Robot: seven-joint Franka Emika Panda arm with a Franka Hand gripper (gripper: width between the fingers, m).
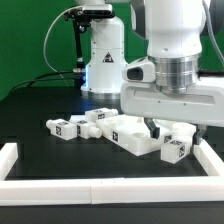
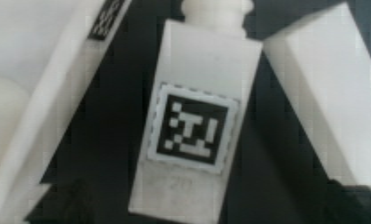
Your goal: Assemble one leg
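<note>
A leg (image 2: pixel 196 110) fills the wrist view: a white post with a square black-and-white tag on its side. It lies lengthwise between my gripper's (image 2: pixel 191 208) dark fingers, which flank its near end. The view is blurred, so I cannot tell whether the pads touch it. In the exterior view my gripper (image 1: pixel 158 127) is low over the heap of white parts, and the leg shows under it. Other tagged legs (image 1: pixel 60 127) (image 1: pixel 100 116) lie to the exterior view's left.
A bulky white part (image 1: pixel 135 138) lies beside my gripper. White parts run along both sides of the leg (image 2: pixel 57 110) (image 2: pixel 324 90). A white rail (image 1: pixel 100 190) borders the table's front and sides.
</note>
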